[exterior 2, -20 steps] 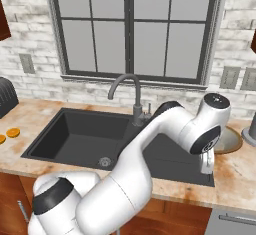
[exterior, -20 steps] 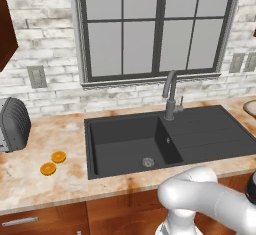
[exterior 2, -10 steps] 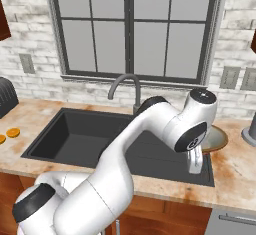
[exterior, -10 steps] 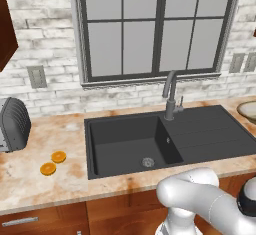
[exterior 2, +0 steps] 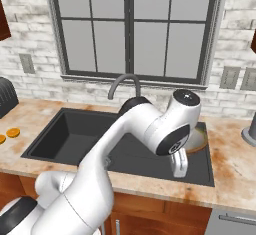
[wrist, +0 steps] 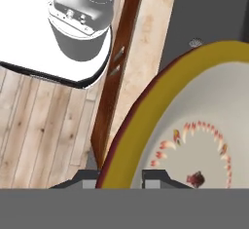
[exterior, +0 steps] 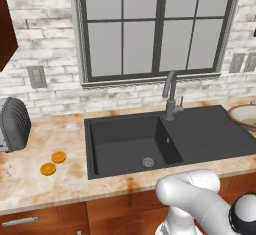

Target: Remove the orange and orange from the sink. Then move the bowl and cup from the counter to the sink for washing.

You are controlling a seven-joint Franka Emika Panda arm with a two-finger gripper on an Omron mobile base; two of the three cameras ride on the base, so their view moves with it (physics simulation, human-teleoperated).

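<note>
Gripper [wrist: 119, 177] clamped on rim of bowl [wrist: 194, 140], finger tips either side of edge. Bowl carried from counter [exterior: 30, 174] toward sink [exterior: 125, 144], now nearer basin than second ago. Both oranges [exterior: 53, 162] on counter left of sink: first stage judged complete.

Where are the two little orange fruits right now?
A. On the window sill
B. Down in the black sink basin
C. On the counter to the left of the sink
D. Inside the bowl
C: both oranges lie side by side on the beige counter, between the sink and the dark ribbed appliance; the sink basin holds no fruit.
</note>
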